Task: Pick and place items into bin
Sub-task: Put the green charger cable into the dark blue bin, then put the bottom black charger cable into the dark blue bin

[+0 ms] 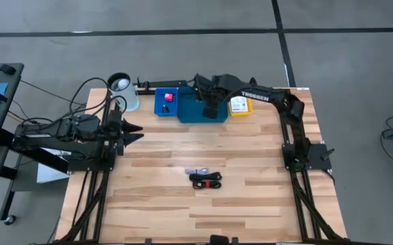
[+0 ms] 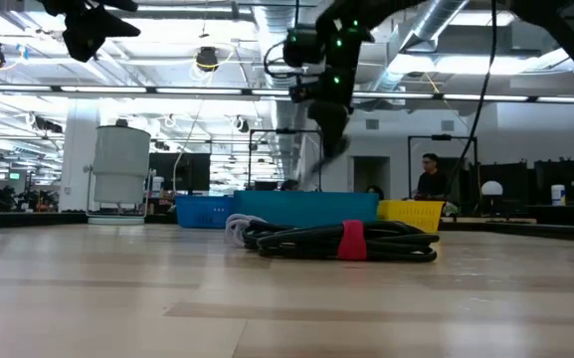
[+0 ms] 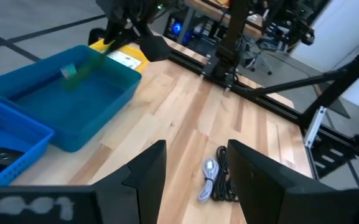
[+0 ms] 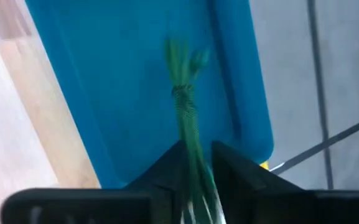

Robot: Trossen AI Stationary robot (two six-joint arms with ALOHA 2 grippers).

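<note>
**benchwatcher:** Where's the right gripper (image 4: 196, 163) parked? From overhead it's seen over the teal bin (image 1: 197, 109) at the far edge of the table (image 1: 250, 204), middle of three trays.

**railcam:** Yep, and the green ties (image 4: 185, 118) are seen between its fingers in the wrist view, hanging out over the teal floor. The fingers are set narrow with the bundle between them. Whether it's actually pinched or already slipping can't be told, that view is pretty smeared.

**benchwatcher:** And the other stuff?

**railcam:** The black-red cable bundle (image 1: 206, 180) is left lying near the table's middle, with a silvery piece (image 1: 197, 171) just beside it. The pink-red cube (image 1: 168, 97) and a black block (image 1: 166, 108) are sat in the blue bin (image 1: 159, 109), touching the teal one on its left. A white card with green print (image 1: 238, 105) is held by the yellow bin (image 1: 241, 113) on the other side.

**benchwatcher:** Left arm?

**railcam:** The left gripper (image 1: 136, 133) is held at the table's left edge, fingers apart, nothing between them. The white cup (image 1: 123, 90) is stood at the far-left corner.
</note>
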